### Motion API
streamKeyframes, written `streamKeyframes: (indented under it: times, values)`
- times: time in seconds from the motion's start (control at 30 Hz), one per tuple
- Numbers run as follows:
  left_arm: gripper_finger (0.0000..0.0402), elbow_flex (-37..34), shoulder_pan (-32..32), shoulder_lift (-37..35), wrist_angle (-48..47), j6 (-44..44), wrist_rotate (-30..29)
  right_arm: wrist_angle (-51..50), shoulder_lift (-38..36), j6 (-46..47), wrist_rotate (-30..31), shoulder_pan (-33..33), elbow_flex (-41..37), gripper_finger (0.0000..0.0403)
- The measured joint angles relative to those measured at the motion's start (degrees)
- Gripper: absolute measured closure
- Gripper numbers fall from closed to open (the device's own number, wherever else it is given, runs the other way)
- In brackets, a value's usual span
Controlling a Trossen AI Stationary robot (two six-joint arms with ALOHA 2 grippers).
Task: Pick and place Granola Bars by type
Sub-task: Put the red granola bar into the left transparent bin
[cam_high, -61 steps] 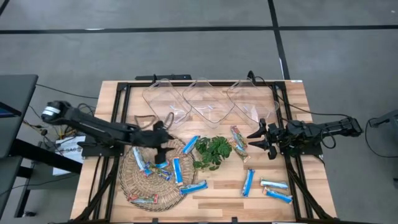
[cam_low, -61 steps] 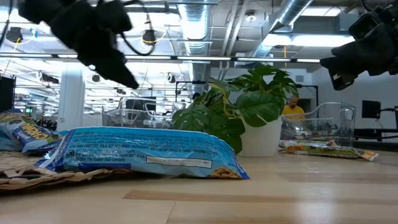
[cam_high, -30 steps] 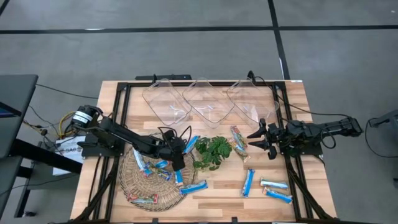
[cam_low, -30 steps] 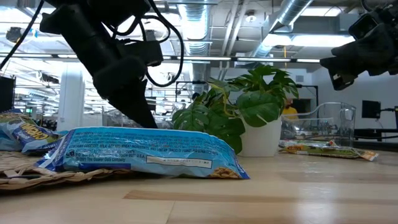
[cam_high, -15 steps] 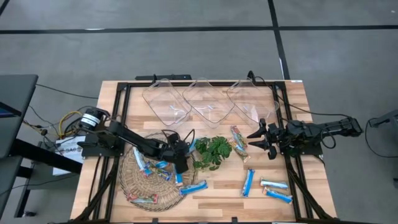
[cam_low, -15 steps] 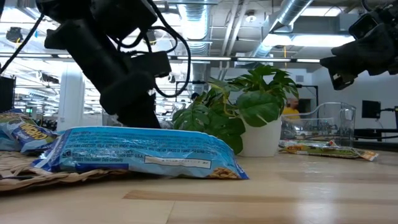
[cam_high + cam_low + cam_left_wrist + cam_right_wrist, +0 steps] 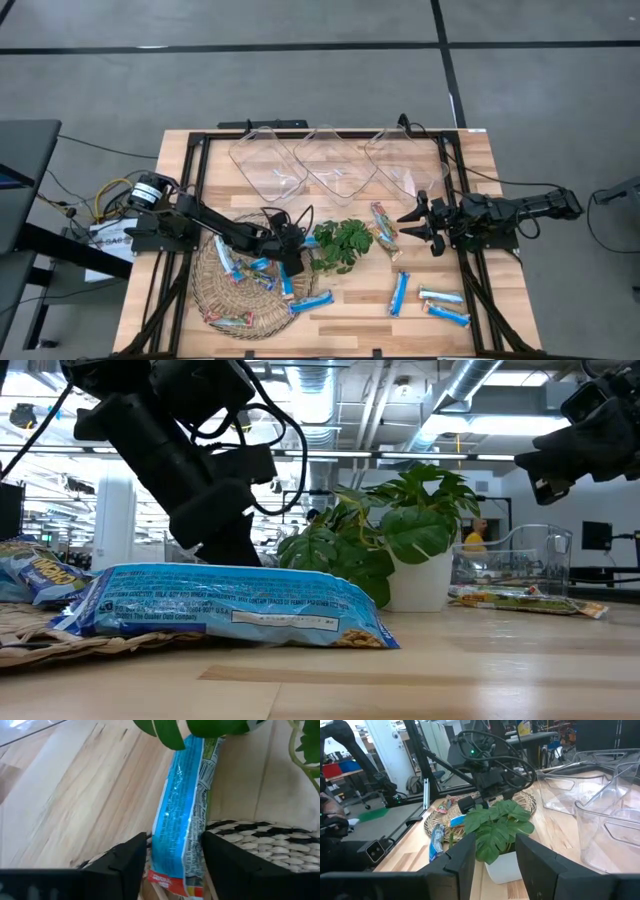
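Observation:
Blue and white granola bars lie in the wicker basket (image 7: 225,290), with one multicoloured bar (image 7: 230,320) at its near side. More blue bars (image 7: 440,296) lie on the near right of the table, and a multicoloured bar (image 7: 383,225) lies beside the plant. My left gripper (image 7: 292,257) is open and low at the basket's right rim. Its fingers (image 7: 130,865) stand on either side of the near end of a blue bar (image 7: 182,815), which lies with that end on the woven rim. My right gripper (image 7: 415,228) waits open above the table's right side. My left gripper straddles the blue bar's end (image 7: 175,870) that lies on the basket rim, with the fingers running along the bar's length. I cannot tell whether the fingers touch the wrapper. The bar lies flat, its far end under the plant's leaves.
A small potted plant (image 7: 342,245) stands at mid table, just to the right of the straddled bar. Three clear plastic bins (image 7: 335,165) sit in a row at the far edge. Bare wood lies between the bins and the basket and along the near edge.
My left gripper has moved a little toward the table's right, toward the plant, and has come down at the basket's right rim over the blue bar. It has held there for the last half second. The right arm has kept still.

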Motion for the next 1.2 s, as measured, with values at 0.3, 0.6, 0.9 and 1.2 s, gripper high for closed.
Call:
streamKeyframes:
  times: [0.3, 0.6, 0.9, 1.2]
  values:
    - [0.0322, 0.0, 0.0, -0.1, -0.4, 1.1, 1.1, 0.0, 0.0, 0.0, 0.0, 0.0, 0.0, 0.027]
    - [0.0323, -0.1, 0.3, -2.1, -1.4, 3.6, 1.7, 0.0, 0.0, 0.0, 0.0, 0.0, 0.0, 0.0269]
    - [0.032, -0.1, 3.2, -12.3, -10.7, 3.6, 1.3, 0.0, 0.0, 0.0, 0.0, 0.0, 0.0, 0.0268]
    - [0.032, -0.1, 7.0, -23.1, -23.2, 3.6, -0.2, 0.0, 0.0, 0.0, 0.0, 0.0, 0.0, 0.0268]
